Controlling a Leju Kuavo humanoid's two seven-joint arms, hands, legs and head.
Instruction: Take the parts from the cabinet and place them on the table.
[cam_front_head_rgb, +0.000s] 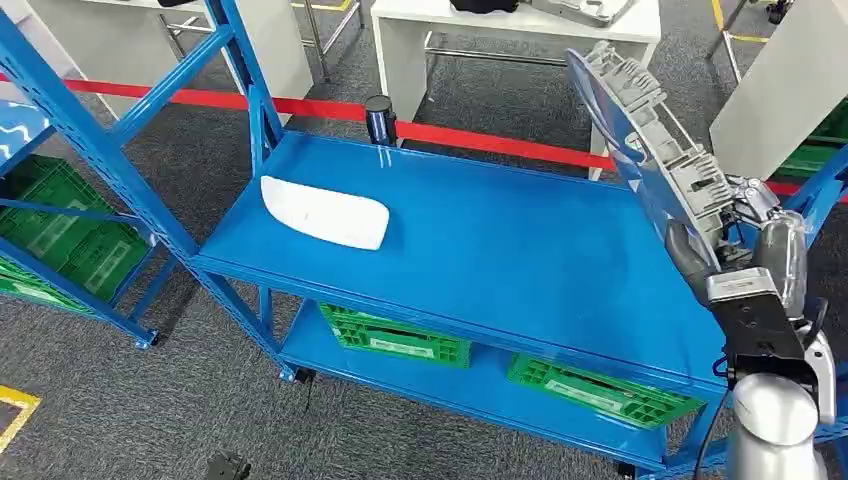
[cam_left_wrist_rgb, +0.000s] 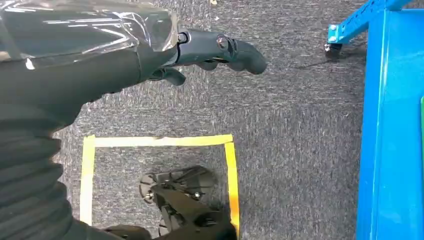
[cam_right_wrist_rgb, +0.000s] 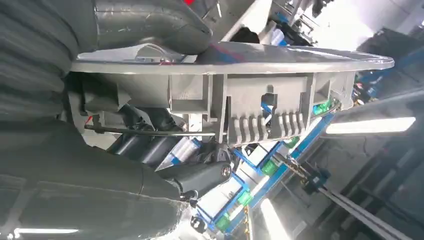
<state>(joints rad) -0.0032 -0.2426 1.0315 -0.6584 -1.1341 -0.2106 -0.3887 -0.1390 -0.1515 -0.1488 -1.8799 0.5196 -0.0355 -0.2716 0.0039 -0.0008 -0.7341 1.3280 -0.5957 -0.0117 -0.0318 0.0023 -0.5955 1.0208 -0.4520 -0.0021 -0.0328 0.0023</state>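
At counter's right edge: right hand (cam_front_head_rgb: 735, 235) grips a grey part (cam_front_head_rgb: 650, 140), fingers (cam_right_wrist_rgb: 200, 175) closed on it, raised.
Left hand (cam_left_wrist_rgb: 200, 52): loosely curled, holding nothing.
White part (cam_front_head_rgb: 325, 212): counter's (cam_front_head_rgb: 520, 250) left side.
Tip: lower flat, then release.

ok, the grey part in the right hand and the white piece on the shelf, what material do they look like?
Grey part: likely moulded plastic, grey with a glossy front, with ribs and clip tabs on its back; the right hand grips its lower end. White piece: probably plastic too, smooth, rounded, slightly glossy. It lies flat on the blue shelf, which looks like painted metal.
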